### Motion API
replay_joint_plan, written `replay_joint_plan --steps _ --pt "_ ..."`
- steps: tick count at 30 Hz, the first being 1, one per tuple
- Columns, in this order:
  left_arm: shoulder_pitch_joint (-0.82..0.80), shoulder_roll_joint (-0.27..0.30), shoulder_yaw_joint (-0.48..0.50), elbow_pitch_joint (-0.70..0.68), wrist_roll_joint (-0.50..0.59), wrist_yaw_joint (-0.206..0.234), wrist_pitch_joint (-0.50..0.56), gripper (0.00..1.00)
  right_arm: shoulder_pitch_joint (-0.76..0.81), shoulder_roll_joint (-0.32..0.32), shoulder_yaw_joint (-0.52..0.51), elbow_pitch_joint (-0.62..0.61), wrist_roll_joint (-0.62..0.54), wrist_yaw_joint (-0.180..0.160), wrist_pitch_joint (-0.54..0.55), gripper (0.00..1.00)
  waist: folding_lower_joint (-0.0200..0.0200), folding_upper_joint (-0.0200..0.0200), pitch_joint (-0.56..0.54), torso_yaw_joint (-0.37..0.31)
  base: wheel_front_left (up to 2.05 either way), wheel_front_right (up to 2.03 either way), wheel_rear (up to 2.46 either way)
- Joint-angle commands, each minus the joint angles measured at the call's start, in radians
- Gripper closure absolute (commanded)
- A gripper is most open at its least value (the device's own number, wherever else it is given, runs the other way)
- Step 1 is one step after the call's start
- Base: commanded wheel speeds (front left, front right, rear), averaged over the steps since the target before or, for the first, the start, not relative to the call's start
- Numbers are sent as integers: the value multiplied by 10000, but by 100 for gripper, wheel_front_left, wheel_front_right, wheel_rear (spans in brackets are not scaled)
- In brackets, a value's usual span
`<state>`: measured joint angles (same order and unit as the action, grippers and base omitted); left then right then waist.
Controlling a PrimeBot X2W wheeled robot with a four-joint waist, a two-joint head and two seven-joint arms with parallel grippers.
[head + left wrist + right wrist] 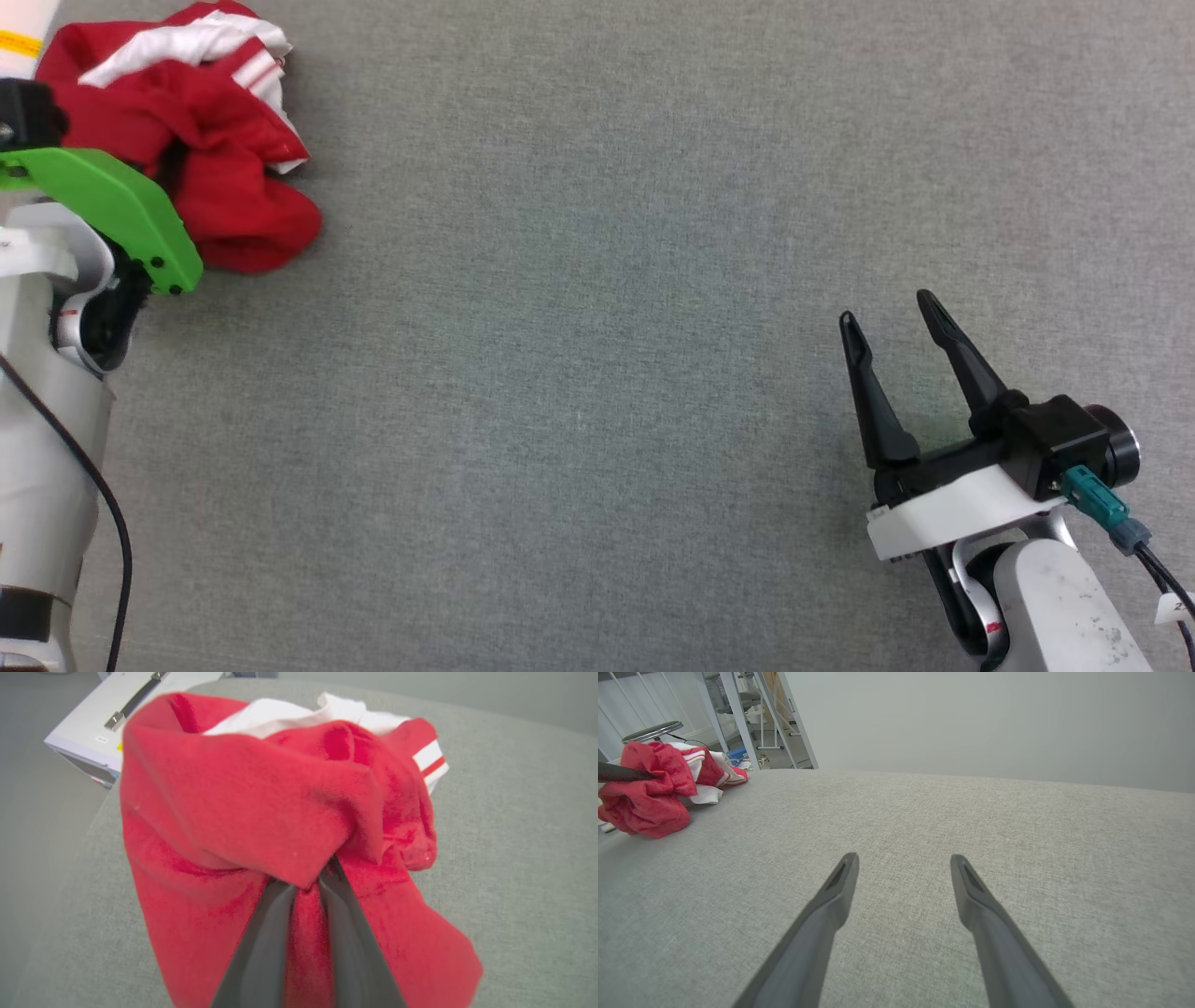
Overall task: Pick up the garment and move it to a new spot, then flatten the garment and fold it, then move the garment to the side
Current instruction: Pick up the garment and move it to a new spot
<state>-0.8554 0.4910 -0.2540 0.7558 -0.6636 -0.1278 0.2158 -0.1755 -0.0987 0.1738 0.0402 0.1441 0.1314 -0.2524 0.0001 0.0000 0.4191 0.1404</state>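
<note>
- Bright, even, diffuse light; the crumpled red-and-white fabric jersey (233, 187) throws a soft shadow on the grey woven surface (597, 373).
- Left wrist view: dark tapered fingers (261, 952) blurred, out of focus.
- Right wrist view bows at its edges.

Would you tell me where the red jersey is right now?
The garment is bunched at the upper left of the head view on the grey surface, pinched by the left gripper, far from the right gripper.

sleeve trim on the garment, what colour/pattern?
White with a red stripe, on the sleeve trim of the red garment. Shows best in the left wrist view.
</note>
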Motion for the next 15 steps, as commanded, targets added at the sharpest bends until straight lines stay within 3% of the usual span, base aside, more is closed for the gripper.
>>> replay_joint_plan --steps 1,6,15 --pt "62 212 106 -204 80 -28 -537 100 159 48 -20 49 24 -7 -93 0 -1 0 -779 196 0 0 0" --pt "272 423 -215 -1462 515 -28 -1735 100 500 210 -96 190 141 -7 -93 0 -1 0 -1626 216 0 0 0" --pt "622 617 -964 -3980 1335 54 -2075 100 852 411 -461 214 302 -7 -93 0 -1 0 -2506 -154 0 0 0"
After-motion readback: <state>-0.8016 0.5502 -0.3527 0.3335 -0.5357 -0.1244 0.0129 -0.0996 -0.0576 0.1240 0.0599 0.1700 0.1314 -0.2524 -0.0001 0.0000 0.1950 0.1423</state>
